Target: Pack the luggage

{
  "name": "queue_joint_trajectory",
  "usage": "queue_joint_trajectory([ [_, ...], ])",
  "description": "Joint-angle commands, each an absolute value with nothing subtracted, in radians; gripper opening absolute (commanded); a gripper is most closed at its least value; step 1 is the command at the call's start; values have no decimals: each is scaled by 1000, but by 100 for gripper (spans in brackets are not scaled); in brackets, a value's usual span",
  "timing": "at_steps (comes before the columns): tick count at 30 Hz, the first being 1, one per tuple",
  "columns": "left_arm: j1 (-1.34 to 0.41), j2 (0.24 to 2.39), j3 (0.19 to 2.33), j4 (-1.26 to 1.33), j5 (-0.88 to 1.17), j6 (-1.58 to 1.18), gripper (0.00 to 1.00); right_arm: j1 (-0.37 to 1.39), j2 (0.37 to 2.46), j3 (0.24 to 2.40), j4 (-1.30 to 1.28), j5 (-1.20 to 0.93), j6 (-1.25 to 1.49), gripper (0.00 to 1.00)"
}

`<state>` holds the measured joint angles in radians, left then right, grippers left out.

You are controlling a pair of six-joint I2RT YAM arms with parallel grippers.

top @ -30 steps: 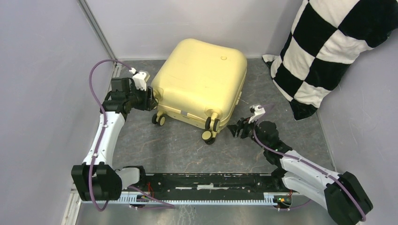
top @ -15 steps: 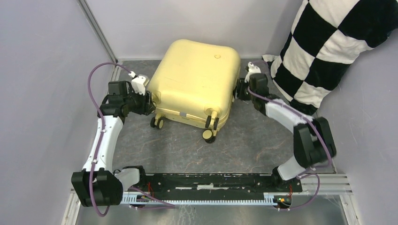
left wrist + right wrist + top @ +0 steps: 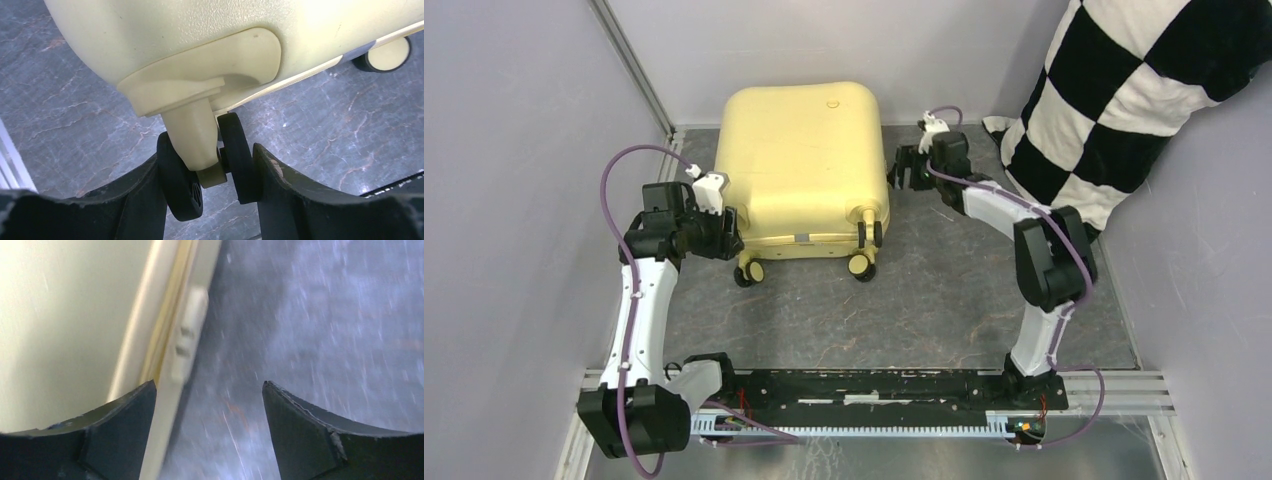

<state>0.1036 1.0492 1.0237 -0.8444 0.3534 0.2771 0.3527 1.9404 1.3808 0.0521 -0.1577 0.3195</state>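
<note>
The pale-yellow luggage (image 3: 802,160) lies closed and flat on the grey floor, its wheeled end toward me. My left gripper (image 3: 727,235) is at its near left corner, shut on a pair of black caster wheels (image 3: 237,160); in the left wrist view both fingers (image 3: 150,200) press against the wheels' outer sides, with the yellow stem between them. My right gripper (image 3: 902,170) stands open beside the luggage's right side. In the right wrist view its left finger (image 3: 125,410) overlaps the shell's seam edge (image 3: 187,340), and the shell's lower edge and blurred floor lie between the fingers.
A black-and-white checkered pillow (image 3: 1144,100) leans in the back right corner, close behind the right arm. Grey walls enclose the floor on the left, back and right. Three more caster pairs (image 3: 861,262) stick out at the luggage's near edge. The arms' base rail (image 3: 864,385) runs along the front.
The luggage has swung to the left and now sits square to the back wall. The right arm moved from its near right corner to its far right side and its fingers spread wider.
</note>
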Motion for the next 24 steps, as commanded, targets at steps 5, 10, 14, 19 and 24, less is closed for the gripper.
queue_joint_trajectory([
  [5, 19, 1004, 1014, -729, 701, 225, 2, 195, 1513, 744, 335, -154, 360, 93],
  [10, -30, 969, 942, -538, 646, 42, 2, 208, 1330, 411, 566, -343, 366, 87],
  [14, -56, 940, 896, -436, 605, -43, 2, 273, 1228, 269, 692, -366, 387, 81],
  [19, -108, 949, 893, -423, 576, -76, 2, 279, 1331, 353, 734, -417, 479, 69],
  [24, -117, 936, 897, -444, 514, -99, 2, 289, 1480, 500, 851, -501, 563, 67],
])
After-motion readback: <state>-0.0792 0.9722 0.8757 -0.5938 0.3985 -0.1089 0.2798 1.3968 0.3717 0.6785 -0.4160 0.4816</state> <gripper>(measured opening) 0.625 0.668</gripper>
